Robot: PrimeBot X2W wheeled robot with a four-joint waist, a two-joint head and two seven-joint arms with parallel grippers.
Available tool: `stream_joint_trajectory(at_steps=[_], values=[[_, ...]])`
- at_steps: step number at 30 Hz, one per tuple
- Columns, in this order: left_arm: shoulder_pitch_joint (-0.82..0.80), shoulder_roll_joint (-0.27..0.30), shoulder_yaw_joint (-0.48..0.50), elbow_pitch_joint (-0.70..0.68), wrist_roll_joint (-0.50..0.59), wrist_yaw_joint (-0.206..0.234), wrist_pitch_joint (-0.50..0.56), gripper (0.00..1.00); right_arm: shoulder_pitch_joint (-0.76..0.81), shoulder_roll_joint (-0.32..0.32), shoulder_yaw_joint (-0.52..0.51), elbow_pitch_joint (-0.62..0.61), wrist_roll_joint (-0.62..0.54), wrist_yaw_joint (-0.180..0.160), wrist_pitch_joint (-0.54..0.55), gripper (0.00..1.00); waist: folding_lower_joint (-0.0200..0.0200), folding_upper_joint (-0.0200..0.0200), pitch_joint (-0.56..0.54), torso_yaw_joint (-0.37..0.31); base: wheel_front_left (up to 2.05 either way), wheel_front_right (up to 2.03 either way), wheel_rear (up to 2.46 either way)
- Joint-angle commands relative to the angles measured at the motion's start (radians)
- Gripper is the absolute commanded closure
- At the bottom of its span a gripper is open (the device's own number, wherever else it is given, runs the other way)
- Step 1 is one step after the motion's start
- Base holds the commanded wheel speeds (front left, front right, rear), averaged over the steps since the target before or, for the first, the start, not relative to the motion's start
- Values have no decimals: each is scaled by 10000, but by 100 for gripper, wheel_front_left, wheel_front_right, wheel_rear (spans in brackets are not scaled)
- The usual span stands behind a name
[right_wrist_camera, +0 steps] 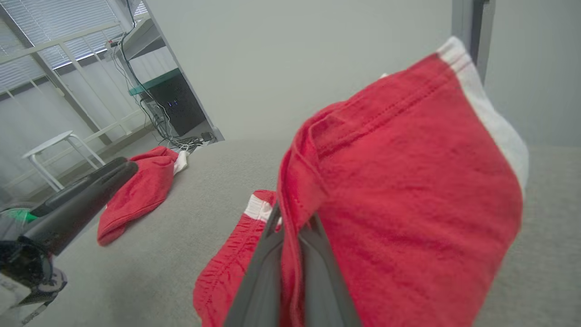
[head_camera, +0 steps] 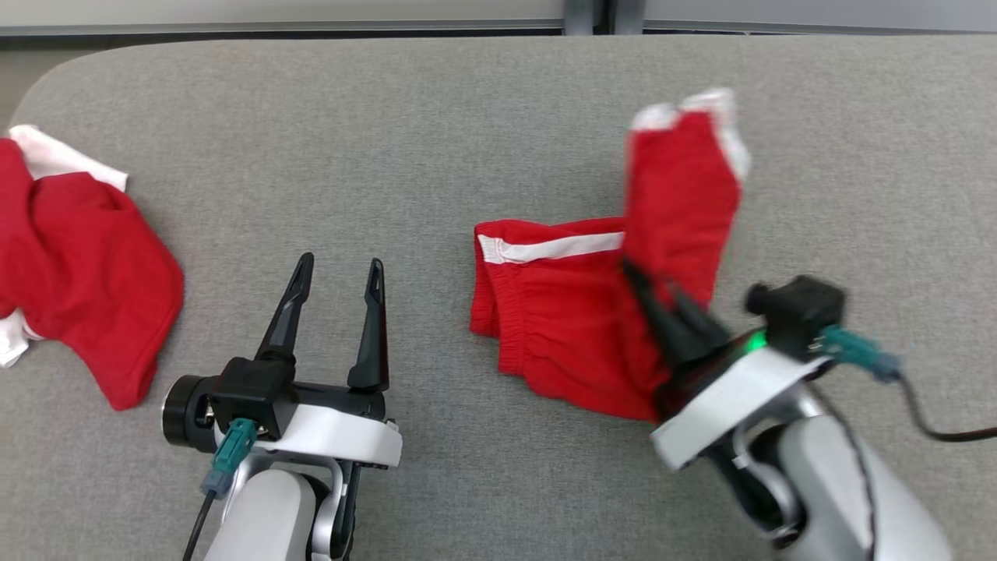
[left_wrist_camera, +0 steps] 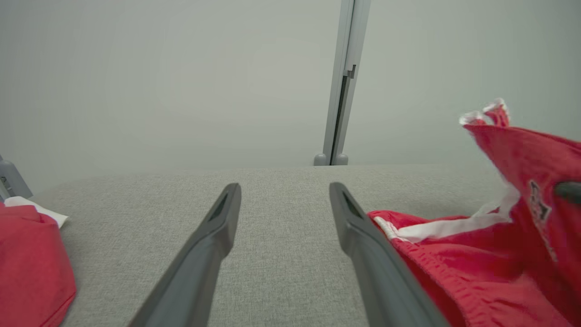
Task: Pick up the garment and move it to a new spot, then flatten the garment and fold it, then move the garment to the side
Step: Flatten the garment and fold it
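The garment (head_camera: 561,312) is a pair of red shorts with a white stripe, lying right of centre on the grey table (head_camera: 467,117). My right gripper (head_camera: 650,284) is shut on the cloth's right edge. It holds one leg (head_camera: 681,195) up off the table, white hem at the top. In the right wrist view the red fabric (right_wrist_camera: 408,204) is pinched between the fingers of the right gripper (right_wrist_camera: 292,222) and drapes to their right. My left gripper (head_camera: 341,263) is open and holds nothing, just left of the shorts. In the left wrist view the left gripper (left_wrist_camera: 285,188) points across bare table, the shorts (left_wrist_camera: 476,263) beside its right finger.
A second red garment (head_camera: 86,273) with white trim lies crumpled at the table's left edge, also in the right wrist view (right_wrist_camera: 140,195). A pale wall with a grey post (left_wrist_camera: 342,81) stands behind the table. Beyond the left end are a white stool (right_wrist_camera: 50,150) and cables.
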Motion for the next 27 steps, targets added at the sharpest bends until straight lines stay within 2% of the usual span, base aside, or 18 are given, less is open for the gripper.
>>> stream_joint_trajectory(at_steps=[1,5,8,9,10,11,17,20,22,27], values=[[-178,34,-77,-1,-93,71,-17,0,-157,182,630,117,118,0,145,100,0,-1,33,189,0,0,0],[-171,33,-216,-38,-248,182,-17,0,-192,409,1736,650,316,0,341,100,0,-1,93,392,0,0,0],[-194,32,-261,-51,-273,227,-17,0,-180,451,1978,992,345,0,257,100,0,-1,142,436,0,0,0],[-209,34,-265,-57,-289,258,-17,0,-217,465,2021,1114,335,0,141,73,0,-1,156,441,0,0,0],[-222,34,-264,-69,-305,279,-17,0,-252,469,2063,1300,330,0,-88,5,0,-1,169,423,0,0,0],[-219,32,-247,-71,-304,297,-17,0,-301,454,2075,1348,304,0,-228,0,0,-1,176,399,0,0,0],[-178,32,-119,-28,-173,295,-17,0,-573,86,2525,782,392,0,-1324,0,0,-1,129,202,0,0,0],[-181,35,-75,-27,-129,281,-17,0,-578,-153,2414,489,371,0,-1790,0,0,-1,100,131,0,0,0],[-172,34,-10,-41,-84,268,-17,0,-453,-304,1950,259,323,0,-2149,0,0,-1,68,35,0,0,0],[-18,102,244,-95,96,237,-19,0,101,-510,-250,62,38,0,-2507,0,0,-1,-21,-272,0,0,0]])
